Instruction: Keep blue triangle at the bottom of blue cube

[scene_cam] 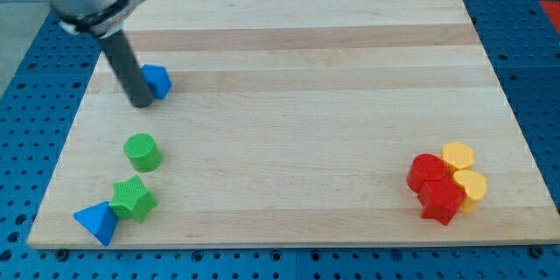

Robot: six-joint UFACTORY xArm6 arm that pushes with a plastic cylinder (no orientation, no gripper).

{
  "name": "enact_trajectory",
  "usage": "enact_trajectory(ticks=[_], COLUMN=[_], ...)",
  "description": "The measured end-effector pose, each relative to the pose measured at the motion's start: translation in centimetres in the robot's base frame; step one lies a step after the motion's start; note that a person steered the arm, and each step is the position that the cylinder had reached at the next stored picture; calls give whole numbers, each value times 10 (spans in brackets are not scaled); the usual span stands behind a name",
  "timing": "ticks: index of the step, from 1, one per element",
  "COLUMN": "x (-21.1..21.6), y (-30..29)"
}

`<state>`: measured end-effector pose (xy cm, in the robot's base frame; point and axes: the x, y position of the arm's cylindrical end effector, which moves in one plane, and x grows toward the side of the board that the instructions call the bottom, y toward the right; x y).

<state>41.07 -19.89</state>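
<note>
Blue is split across the desk (289, 52): the blue cube (157, 80) sits at about ten o'clock on the board, with my tip (141, 102) touching its left side, while the blue triangle (96, 222) lies far off at seven o'clock, beside the green star block (133, 197), with the green cylinder (142, 152) between the two blues. The triangle is roughly below the cube but well apart, so I judge the task barely begun. There are no fingers on this rod, so nothing opens or grips
</note>
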Motion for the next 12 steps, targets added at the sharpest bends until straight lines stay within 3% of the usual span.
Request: enact_trajectory(ticks=[2,3,4,5,9,10,11,12], x=[4,42,133,204,208,207,208,207], y=[66,153,182,172,159,128,49,28])
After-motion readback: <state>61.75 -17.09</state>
